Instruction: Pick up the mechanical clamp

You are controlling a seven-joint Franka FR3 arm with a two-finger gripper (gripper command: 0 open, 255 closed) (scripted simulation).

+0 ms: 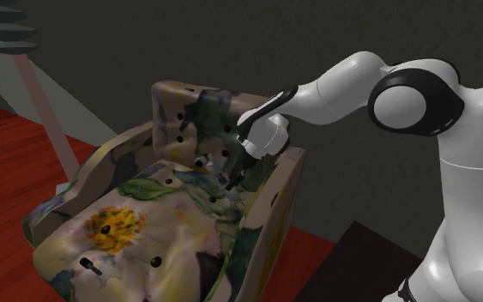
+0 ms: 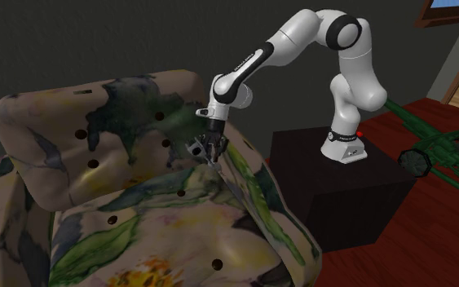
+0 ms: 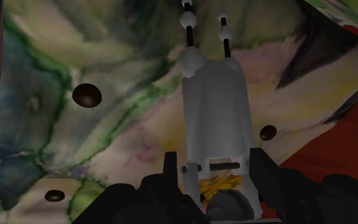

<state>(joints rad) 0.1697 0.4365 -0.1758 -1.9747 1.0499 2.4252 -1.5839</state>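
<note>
The mechanical clamp [image 3: 213,111] is a grey, elongated body with two thin black rods tipped by small balls at its far end. It reaches away from my gripper [image 3: 214,175], whose black fingers [image 3: 171,173] press against both of its sides, so the gripper is shut on it. In the shoulder view my gripper [image 1: 232,178] is low over the back of the armchair seat, next to the armrest on that view's right. The second exterior view has the gripper [image 2: 211,153] at the same spot, where seat and backrest meet. How far the clamp is off the cushion I cannot tell.
The floral armchair [image 1: 136,219] has a tall backrest [image 1: 188,111] and padded armrests [image 1: 269,202] close to the hand. A small dark object [image 1: 91,266] lies near the seat's front. The arm's dark stand [image 2: 337,192] is beside the chair on a red floor [image 1: 8,163].
</note>
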